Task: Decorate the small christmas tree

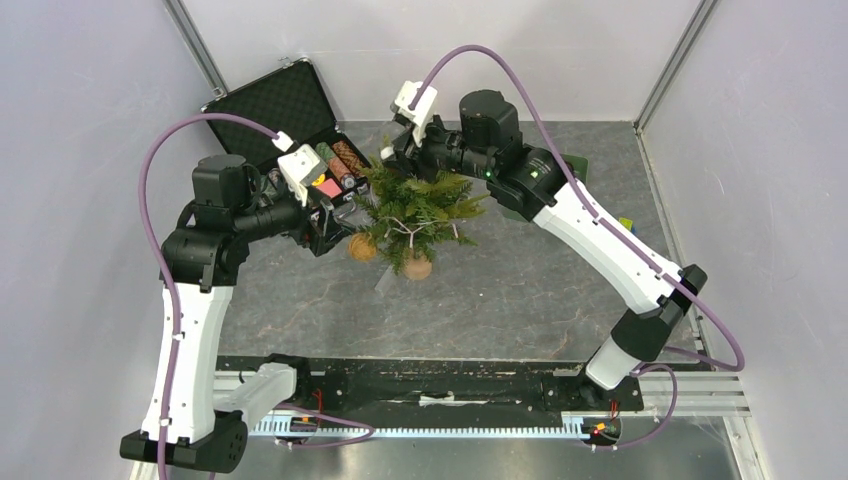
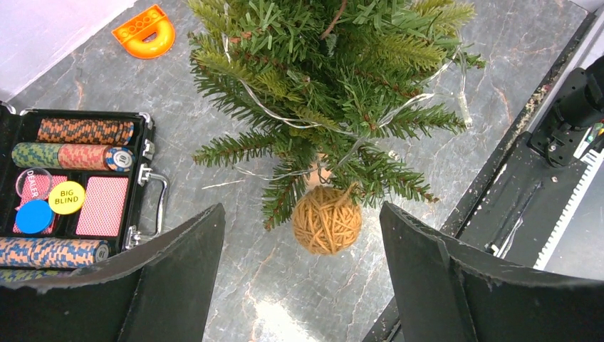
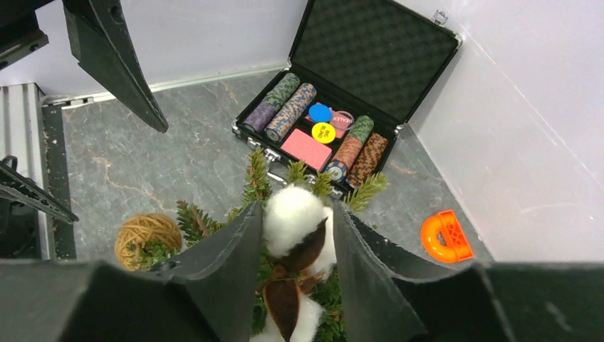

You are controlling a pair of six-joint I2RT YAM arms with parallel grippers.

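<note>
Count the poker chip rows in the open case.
4, by the right wrist view: two rows left of the pink card deck, two right of it. None seems hidden.

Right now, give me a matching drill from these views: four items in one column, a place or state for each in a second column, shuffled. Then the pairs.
1. twine ball
2. cotton ornament
3. orange block
4. poker chip case

A. lid up, chips inside
B. between the right pincer's fingers, over the small christmas tree
C. at a low branch tip of the tree
D. arch-shaped, flat on the table

Pairs: 1-C, 2-B, 3-D, 4-A
</note>
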